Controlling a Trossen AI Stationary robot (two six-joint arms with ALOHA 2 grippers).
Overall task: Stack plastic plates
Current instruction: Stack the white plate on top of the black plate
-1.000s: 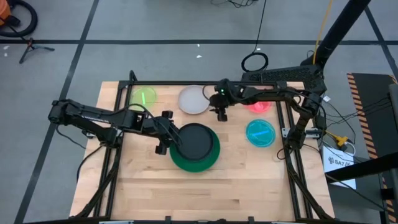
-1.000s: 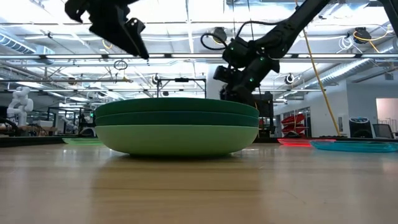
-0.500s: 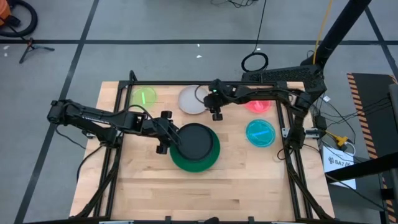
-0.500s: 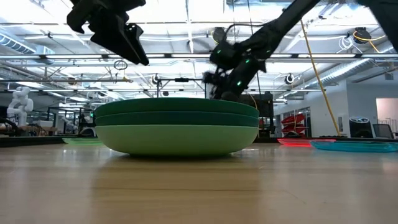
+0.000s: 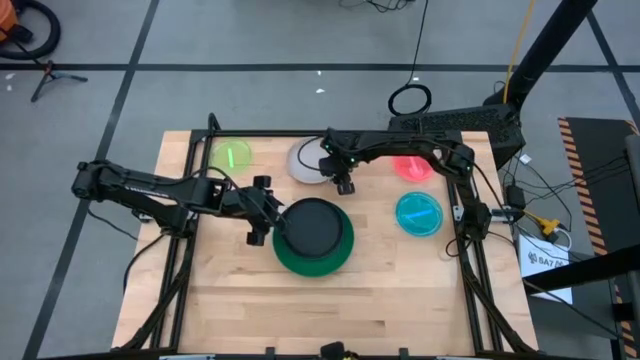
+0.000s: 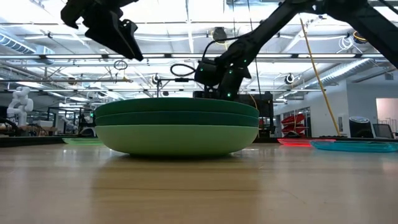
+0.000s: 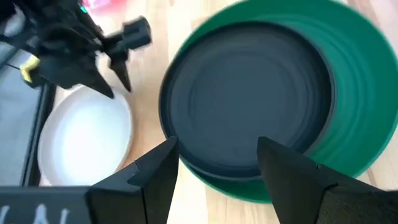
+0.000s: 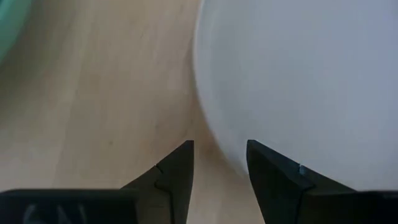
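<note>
Since a second ago my right tool (image 5: 343, 180) has travelled leftward across the upper middle of the high view, from a spot between the white plate (image 5: 309, 160) and the red plate (image 5: 415, 167) to the white plate's right edge; in the right wrist view its fingers (image 8: 177, 168) stand parted, empty, straddling that plate's rim (image 8: 298, 81) over the wooden surface (image 5: 400, 280). My left tool (image 5: 262, 212) has eased slightly left and sits at the left edge of the stack in the middle of the frame, its fingers (image 7: 155, 174) also parted and gripping nothing, one on each side of the near rim of the dark grey plate (image 7: 249, 106). The plates themselves have not moved. The stack holds the dark grey plate on top, nested inside a dark green plate (image 5: 340, 255); the low view shows two dark green layers (image 6: 177, 112) resting in a mint plate (image 6: 177, 138) at the bottom. I cannot tell from these views whether another plate lies hidden between the dark grey one and the dark green one. The lime plate (image 5: 231, 156) lies alone at upper left, the white one just right of it, the red one at upper right, and the cyan plate (image 5: 418, 213) below the red, each flat on the surface and holding nothing.
</note>
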